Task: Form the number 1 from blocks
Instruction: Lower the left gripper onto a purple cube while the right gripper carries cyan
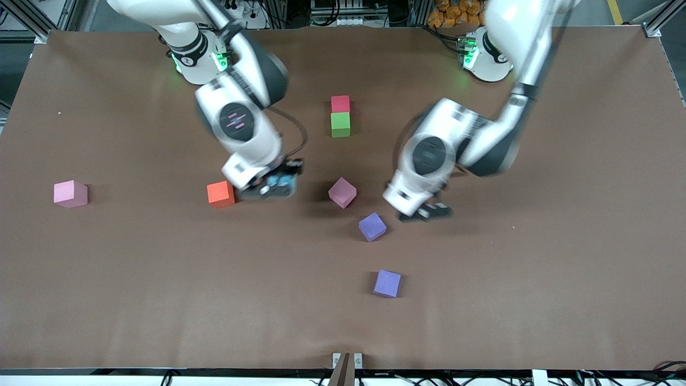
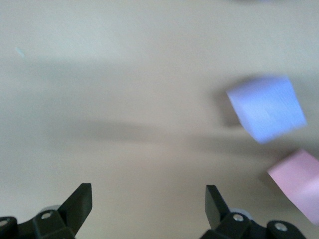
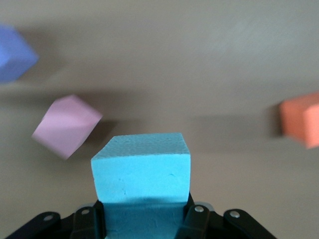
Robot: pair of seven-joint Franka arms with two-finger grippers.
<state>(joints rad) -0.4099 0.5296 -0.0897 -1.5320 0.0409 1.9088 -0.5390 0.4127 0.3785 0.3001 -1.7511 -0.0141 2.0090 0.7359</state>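
Light blue block [image 3: 141, 169] clamped in right tool [image 3: 141, 219], visible wrist-side and from the front.

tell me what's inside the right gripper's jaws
The right gripper is shut on a light blue foam cube, beside the orange foam cube. The light blue cube's lower part and underside are covered by the fingers.

Small matte foam cubes on the brown table [image 1: 107, 279]: red cube [image 1: 340, 104], green cube [image 1: 340, 124], orange cube [image 1: 221, 193].
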